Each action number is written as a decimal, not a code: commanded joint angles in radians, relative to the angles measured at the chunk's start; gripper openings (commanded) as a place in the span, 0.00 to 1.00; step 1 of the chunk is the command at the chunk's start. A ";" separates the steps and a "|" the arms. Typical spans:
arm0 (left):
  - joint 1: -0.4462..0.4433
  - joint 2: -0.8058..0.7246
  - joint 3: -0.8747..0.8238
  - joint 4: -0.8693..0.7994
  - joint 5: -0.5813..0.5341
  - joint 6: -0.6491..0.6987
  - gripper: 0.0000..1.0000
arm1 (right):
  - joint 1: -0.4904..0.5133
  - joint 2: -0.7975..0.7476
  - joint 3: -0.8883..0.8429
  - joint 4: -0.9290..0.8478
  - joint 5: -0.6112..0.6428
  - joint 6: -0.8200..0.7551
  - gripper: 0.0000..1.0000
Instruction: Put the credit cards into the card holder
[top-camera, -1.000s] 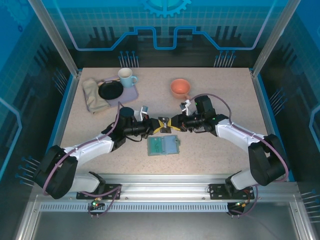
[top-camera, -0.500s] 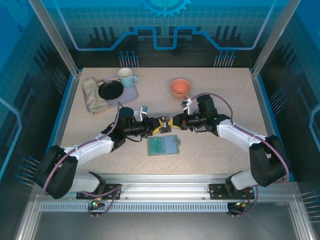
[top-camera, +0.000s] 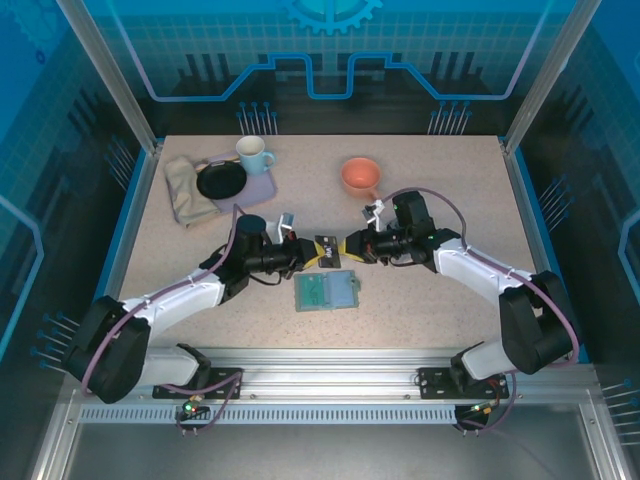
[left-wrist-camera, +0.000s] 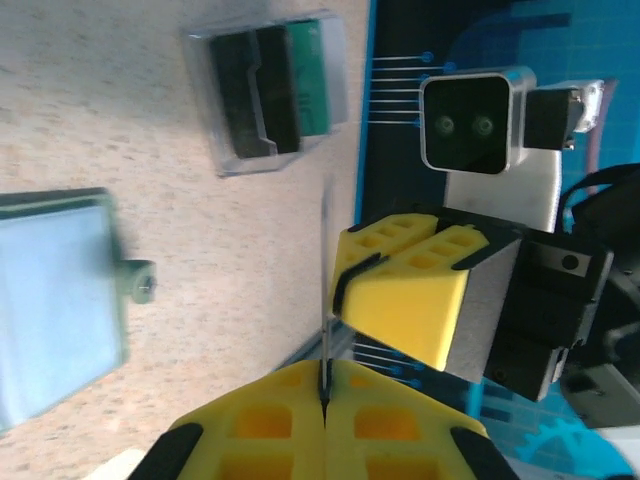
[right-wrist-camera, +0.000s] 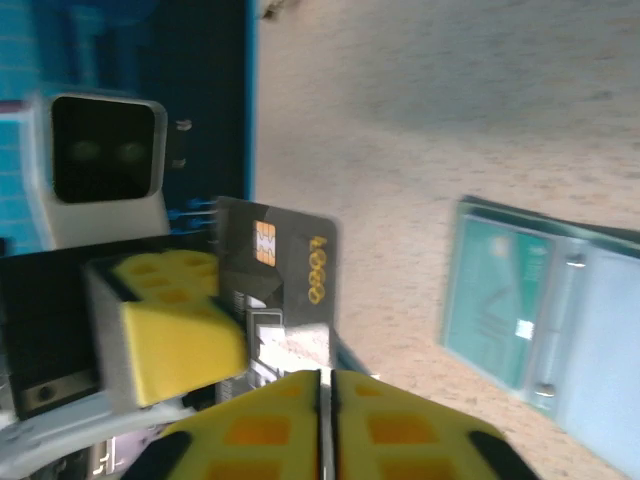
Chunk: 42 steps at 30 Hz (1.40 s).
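left gripper clamps a dark card; right gripper, nearly closed, crowds it near the card holder.

Table: we see beige with fine brown speckles.
Dark card: we see near-black, with a gold chip and gold digits.
Card holder: pale blue face, grey-green rim and tab.
Clear box: see-through, and inside we see black cards and a teal-green card.
Left gripper and right gripper: bright yellow fingers, edged in black.
Bowl: orange.
Mug: light blue.
Plate: black.
Tray: lilac.
Cloth: khaki.
Back wall: we see blue, with a pale grid and circuit lines.
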<state>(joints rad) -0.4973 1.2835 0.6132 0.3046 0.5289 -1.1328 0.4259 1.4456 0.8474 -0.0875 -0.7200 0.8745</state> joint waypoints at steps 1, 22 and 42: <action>0.011 -0.026 0.014 -0.216 -0.064 0.142 0.04 | 0.028 -0.010 0.060 -0.290 0.209 -0.166 0.27; -0.105 0.173 -0.063 -0.110 -0.195 0.189 0.02 | 0.201 0.225 0.110 -0.414 0.554 -0.251 0.70; -0.170 0.323 -0.012 -0.058 -0.215 0.178 0.05 | 0.201 0.299 0.084 -0.383 0.539 -0.240 0.26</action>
<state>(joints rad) -0.6502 1.5715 0.5838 0.2428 0.3351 -0.9604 0.6147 1.7100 0.9424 -0.4786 -0.1570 0.6285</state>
